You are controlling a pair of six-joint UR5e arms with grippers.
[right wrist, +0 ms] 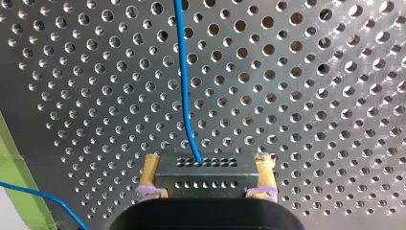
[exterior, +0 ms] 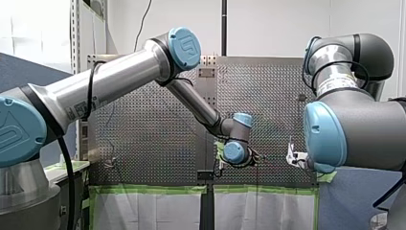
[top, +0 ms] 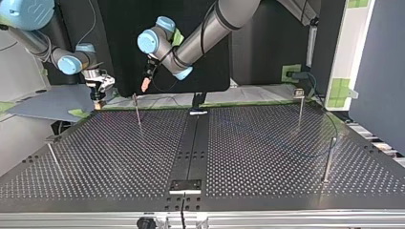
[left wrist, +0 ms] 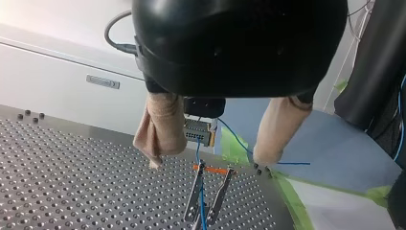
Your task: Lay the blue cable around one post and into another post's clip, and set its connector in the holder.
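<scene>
The dark rectangular connector (right wrist: 206, 178), drilled with two rows of small holes, is clamped between the yellow pads (right wrist: 151, 172) of the right gripper (right wrist: 208, 162) and is held over the perforated metal table (right wrist: 311, 96), not in a holder. The blue cable (right wrist: 184, 86) is seen leaving the connector's upper face and running away across the table. In the left wrist view the cable is seen passing down between the two flat metal blades of a post clip (left wrist: 195, 194), beside a small orange piece (left wrist: 213, 169). The left gripper (left wrist: 209, 159) is recorded with its beige, cloth-like pads (left wrist: 163, 127) spread wide, with nothing gripped. Green tape (right wrist: 19, 182) is noted along the table edge. A raised emblem is moulded on a blue joint cap (exterior: 186, 48); the label on that arm cannot be read.
</scene>
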